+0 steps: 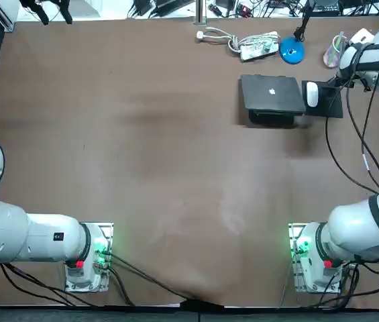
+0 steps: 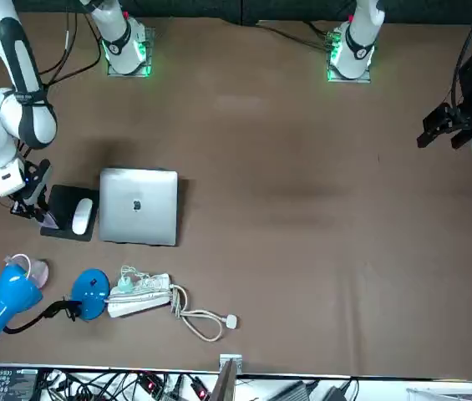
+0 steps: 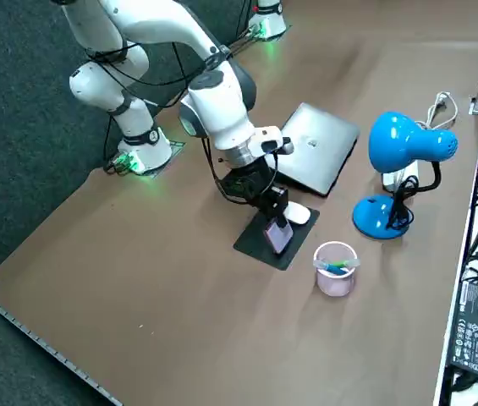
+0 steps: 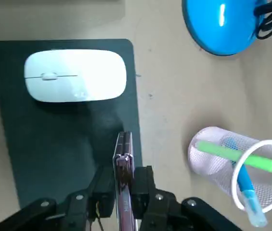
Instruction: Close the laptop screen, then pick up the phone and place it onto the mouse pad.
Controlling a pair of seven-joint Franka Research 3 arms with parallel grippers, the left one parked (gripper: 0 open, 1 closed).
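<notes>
Slim pinkish phone (image 3: 277,235) is pinched on edge between the fingers of the right gripper (image 4: 123,185). It's right over the dark rectangular mouse pad (image 4: 63,139), mid-frame in the side view and far upper right in the top view. Can't tell if its lower edge touches the pad. The silver laptop (image 1: 272,92) is shut, so imo only the drop-off is left. The white oval mouse (image 4: 75,76) takes one half of the pad and the phone is over the bare half. I'd lower gently, tip it flat away from the mouse, then release. Mind the mesh pen cup (image 4: 237,166) near the pad.
</notes>
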